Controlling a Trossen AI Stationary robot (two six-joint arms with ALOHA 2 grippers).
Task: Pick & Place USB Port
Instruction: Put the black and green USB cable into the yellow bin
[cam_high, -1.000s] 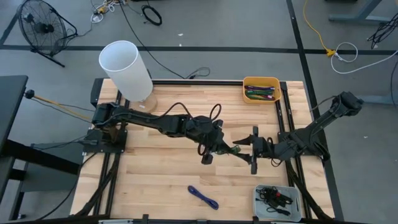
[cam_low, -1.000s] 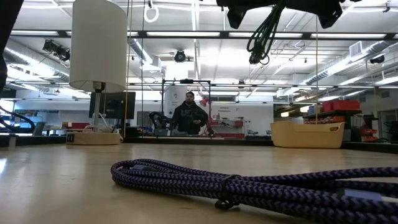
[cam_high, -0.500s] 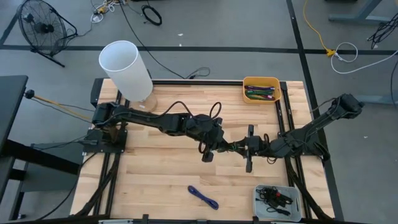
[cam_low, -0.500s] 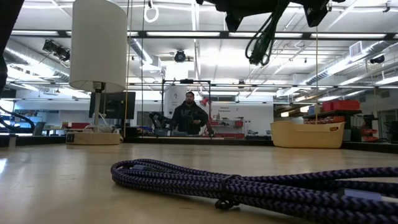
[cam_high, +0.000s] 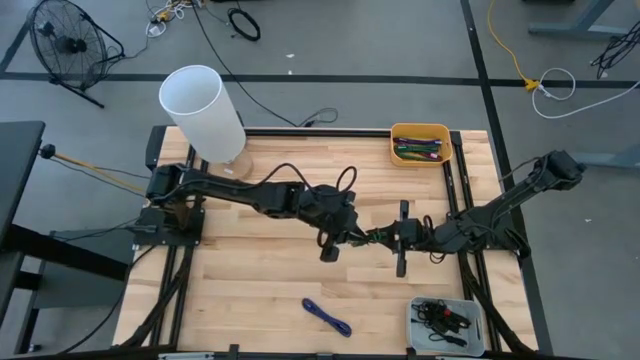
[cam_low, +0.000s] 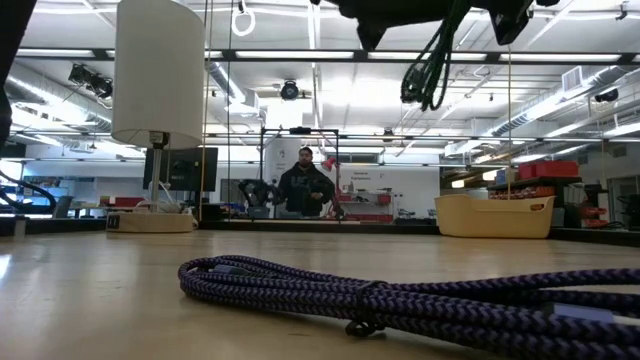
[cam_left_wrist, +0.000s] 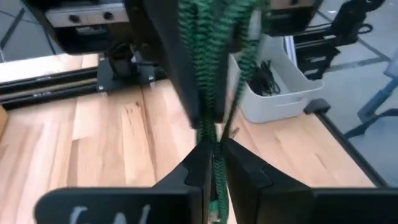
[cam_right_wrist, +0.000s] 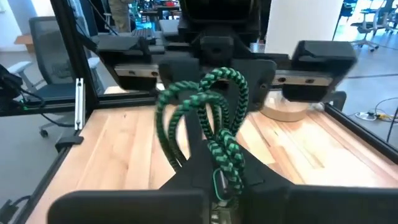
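Note:
A coiled green braided USB cable (cam_high: 372, 238) hangs above the middle of the table, between my two grippers, which face each other. My left gripper (cam_high: 352, 240) comes from the table's left and is opening to let go of the cable (cam_left_wrist: 211, 74). My right gripper (cam_high: 388, 238) comes from the right and is shut on the same coil (cam_right_wrist: 205, 106). In the low view the cable (cam_low: 428, 70) dangles as a dark loop under the grippers at the top edge. My left gripper has a strand of the cable (cam_left_wrist: 214, 155) between its two fingertips, coming level from the table's left. The gap between its fingers is barely wider than the strand. The coil is clear of the table. My right gripper pinches the coil's bundled strands (cam_right_wrist: 225, 158) between its two fingers, coming level from the table's right. The loops (cam_right_wrist: 186, 99) stand out beyond its fingertips toward my left gripper. Nothing of the cable rests on the table.
A purple braided cable (cam_high: 327, 317) lies near the front edge, large in the low view (cam_low: 400, 300). A white bin (cam_high: 470, 305) holding black cables sits at the front right. A yellow tray (cam_high: 420, 131) is at the back right and a white lamp (cam_high: 205, 105) at the back left.
My right gripper has moved toward the table's left, up to the cable that my left gripper held, and has shut on it from a half-open stance. The cable has stayed lifted between the two grippers.

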